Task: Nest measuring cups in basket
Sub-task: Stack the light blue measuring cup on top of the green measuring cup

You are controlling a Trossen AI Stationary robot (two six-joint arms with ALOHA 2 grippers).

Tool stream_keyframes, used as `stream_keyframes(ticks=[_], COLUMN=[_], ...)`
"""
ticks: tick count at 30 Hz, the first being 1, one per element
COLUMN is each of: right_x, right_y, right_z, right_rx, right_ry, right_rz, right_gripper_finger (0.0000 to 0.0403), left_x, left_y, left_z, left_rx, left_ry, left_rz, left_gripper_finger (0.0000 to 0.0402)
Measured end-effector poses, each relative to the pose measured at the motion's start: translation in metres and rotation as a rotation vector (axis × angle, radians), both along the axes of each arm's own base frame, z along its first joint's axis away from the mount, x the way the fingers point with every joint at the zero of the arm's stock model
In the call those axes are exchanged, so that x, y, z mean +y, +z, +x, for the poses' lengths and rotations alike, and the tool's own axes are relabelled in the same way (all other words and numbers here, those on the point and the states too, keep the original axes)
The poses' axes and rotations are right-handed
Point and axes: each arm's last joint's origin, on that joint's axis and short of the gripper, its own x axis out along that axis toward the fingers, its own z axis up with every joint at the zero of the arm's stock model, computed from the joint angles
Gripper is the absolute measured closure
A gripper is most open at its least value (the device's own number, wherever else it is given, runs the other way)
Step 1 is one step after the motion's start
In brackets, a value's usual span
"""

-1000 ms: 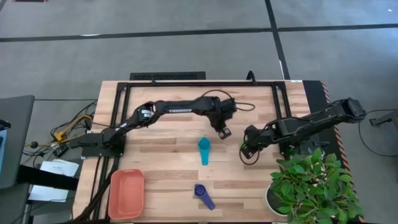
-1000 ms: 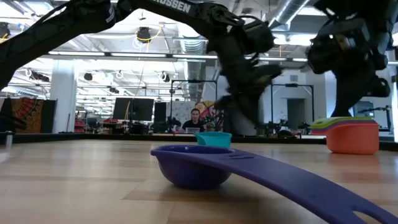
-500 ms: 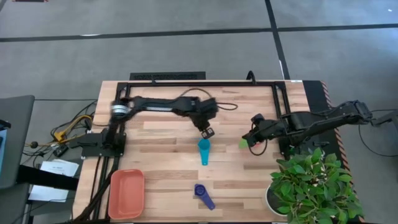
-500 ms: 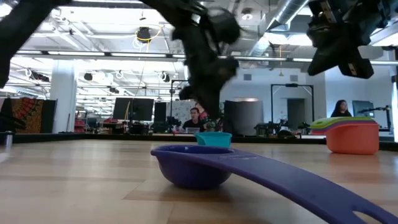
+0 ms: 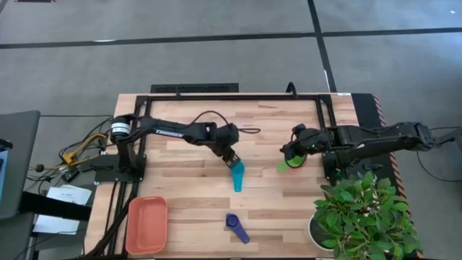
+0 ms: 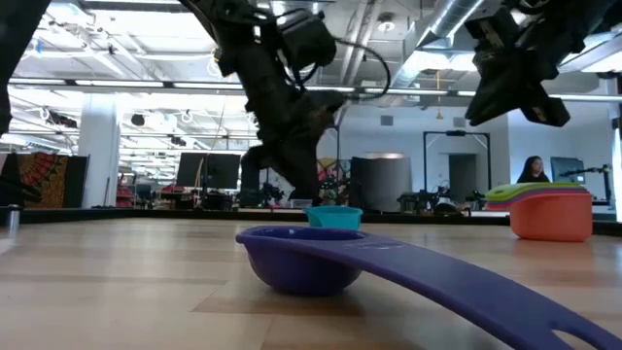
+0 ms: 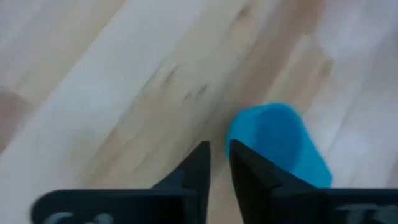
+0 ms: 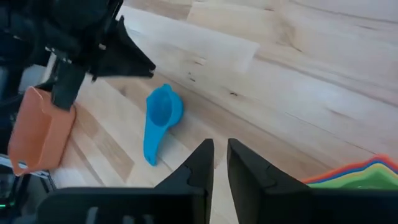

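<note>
A teal measuring cup (image 5: pixel 237 175) sits on its base mid-table, its handle pointing toward the near edge. My left gripper (image 5: pixel 232 159) hangs just over the far rim of its bowl (image 7: pixel 280 146), fingers a narrow gap apart with nothing between them. Whether a finger touches the cup, I cannot tell. A dark purple cup (image 5: pixel 235 227) rests nearer the front. A nested stack of cups (image 5: pixel 289 163), coral at the bottom, stands at the right. My right gripper (image 5: pixel 292 153) hovers above it, slightly open and empty. The salmon basket (image 5: pixel 147 225) lies at the near left.
A potted plant (image 5: pixel 361 213) fills the near right corner, close to my right arm. A black metal frame (image 5: pixel 231 97) runs along the far edge. Bare wood lies between the basket and the purple cup.
My left gripper has swung toward the table's left and a little nearer, and is now over the teal cup's bowl. My right gripper has risen and drawn back toward the far edge, uncovering the stack of cups. No cup has moved.
</note>
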Motion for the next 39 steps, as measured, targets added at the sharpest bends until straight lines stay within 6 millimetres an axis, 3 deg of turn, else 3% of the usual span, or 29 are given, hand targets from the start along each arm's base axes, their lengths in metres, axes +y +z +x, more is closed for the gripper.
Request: stream_keyframes(ticks=[7, 13, 19, 26, 33, 39], right_x=[0.0, 0.001, 0.005, 0.008, 0.01, 0.012], right_y=[0.0, 0.0, 0.0, 0.0, 0.007, 0.035], right_z=[0.0, 0.0, 0.0, 0.0, -0.005, -0.018], right_rx=[0.0, 0.003, 0.0, 0.0, -0.043, -0.114], right_ry=[0.009, 0.034, 0.068, 0.089, 0.101, 0.138], right_rz=[0.004, 0.013, 0.03, 0.032, 0.033, 0.011], right_gripper_finger=[0.0312, 0.0305, 0.0304, 0.0305, 0.0305, 0.0305], left_x=[-0.018, -0.025, -0.025, -0.023, -0.02, -0.003], left_y=[0.001, -0.012, -0.023, -0.021, -0.011, 0.012], left_z=[0.003, 0.01, 0.011, 0.013, 0.024, 0.039], left_rx=[-0.008, -0.012, 0.032, 0.004, -0.152, -0.378], left_ry=[-0.054, -0.04, -0.009, -0.038, -0.138, -0.157], left_rz=[0.028, 0.028, 0.033, 0.085, 0.152, 0.211], left_gripper_finger=[0.0281, 0.0266, 0.0298, 0.0392, 0.0398, 0.0399])
